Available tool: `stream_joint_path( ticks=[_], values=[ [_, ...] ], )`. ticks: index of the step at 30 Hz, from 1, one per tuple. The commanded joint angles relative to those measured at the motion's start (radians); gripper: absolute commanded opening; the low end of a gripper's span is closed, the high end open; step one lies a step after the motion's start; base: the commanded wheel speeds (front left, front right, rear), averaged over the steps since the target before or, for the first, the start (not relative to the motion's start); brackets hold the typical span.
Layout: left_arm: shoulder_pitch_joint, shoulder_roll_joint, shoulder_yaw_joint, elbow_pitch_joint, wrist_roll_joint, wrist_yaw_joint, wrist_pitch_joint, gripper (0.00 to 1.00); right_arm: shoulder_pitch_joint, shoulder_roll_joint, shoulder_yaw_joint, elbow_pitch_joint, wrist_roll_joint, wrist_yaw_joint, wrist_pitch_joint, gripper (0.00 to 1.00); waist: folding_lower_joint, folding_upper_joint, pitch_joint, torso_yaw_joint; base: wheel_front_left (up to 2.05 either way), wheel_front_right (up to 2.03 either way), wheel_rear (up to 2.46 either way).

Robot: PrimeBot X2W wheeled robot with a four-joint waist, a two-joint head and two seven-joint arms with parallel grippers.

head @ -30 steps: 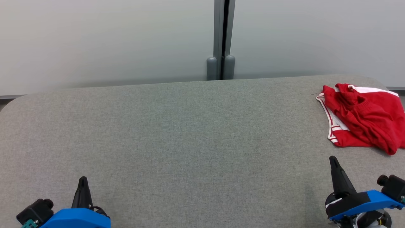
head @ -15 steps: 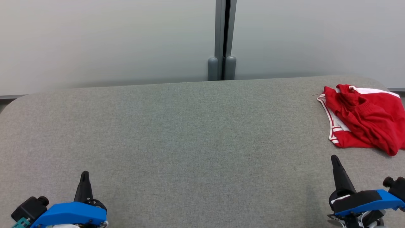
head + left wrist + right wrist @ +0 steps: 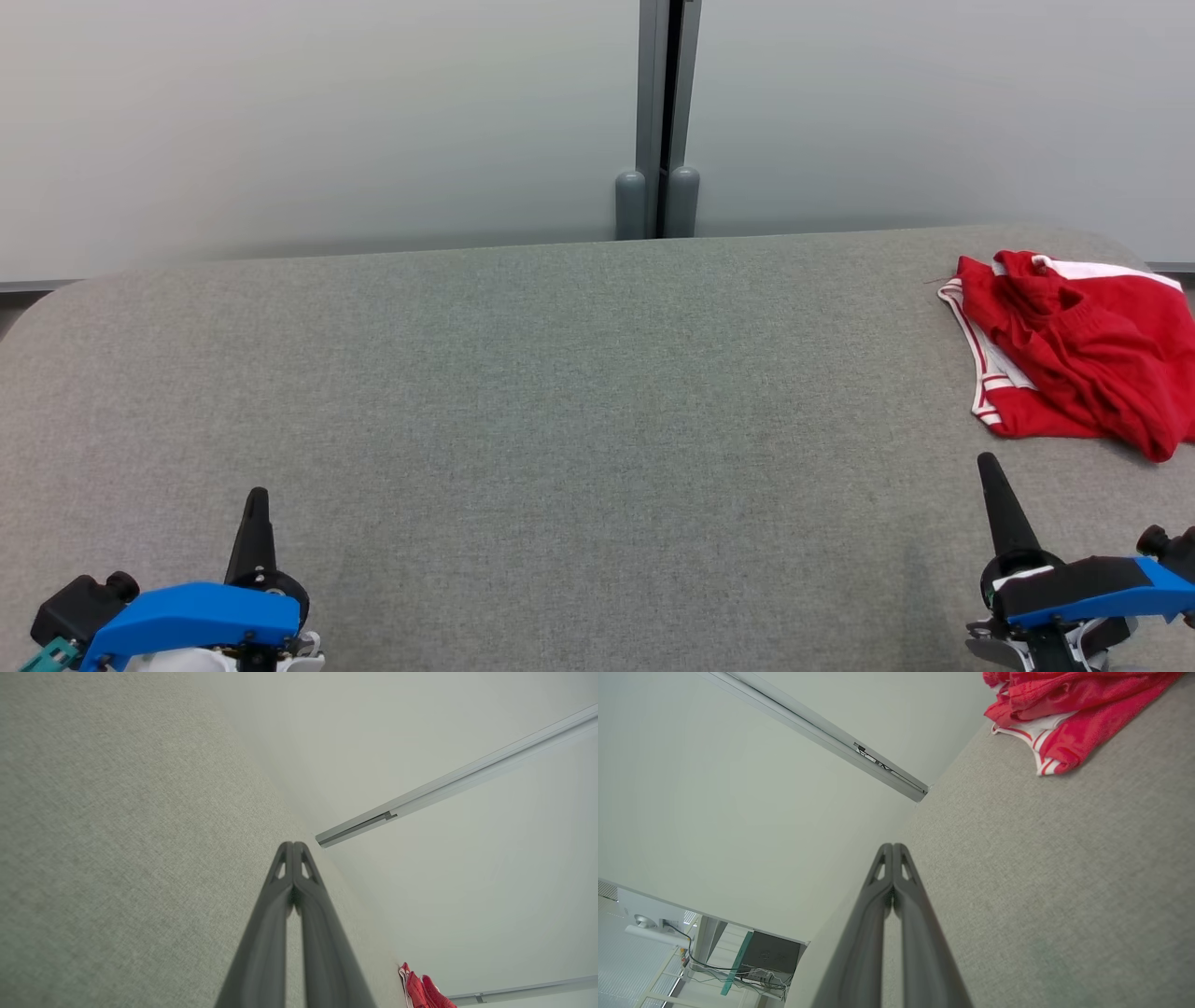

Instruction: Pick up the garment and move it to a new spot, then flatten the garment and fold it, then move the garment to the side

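A crumpled red garment with white trim lies at the far right of the grey tabletop, just ahead of the right gripper and well apart from the left gripper, both pinched closed and empty.

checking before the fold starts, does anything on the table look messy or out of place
Only the red garment: it lies bunched in a crumpled heap at the far right corner of the grey table, close to the edge, with white-striped trim poking out from under the folds. Nothing else stands out.
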Motion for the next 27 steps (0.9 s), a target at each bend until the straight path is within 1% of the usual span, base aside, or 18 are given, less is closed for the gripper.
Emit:
stream_joint_path(
  ticks=[1,9,27],
  values=[
    [-0.022,0.002,0.012,-0.011,-0.020,-0.009,0.003,0.00,-0.023,-0.002,-0.006,-0.014,0.025,0.000,0.006,0.00,0.0000,-0.0002,0.000,0.000,0.00,0.00,0.00],
    [-0.033,-0.008,0.024,-0.013,-0.110,-0.026,0.026,0.00,-0.024,0.003,-0.012,-0.018,0.118,0.000,0.026,0.00,0.0000,-0.0002,-0.002,0.002,0.00,0.00,0.00],
    [-0.050,-0.027,0.049,-0.016,-0.268,-0.055,0.064,0.00,-0.026,0.011,-0.022,-0.026,0.286,0.000,0.061,0.00,0.0000,-0.0002,-0.006,0.007,0.00,0.00,0.00]
  ],
)
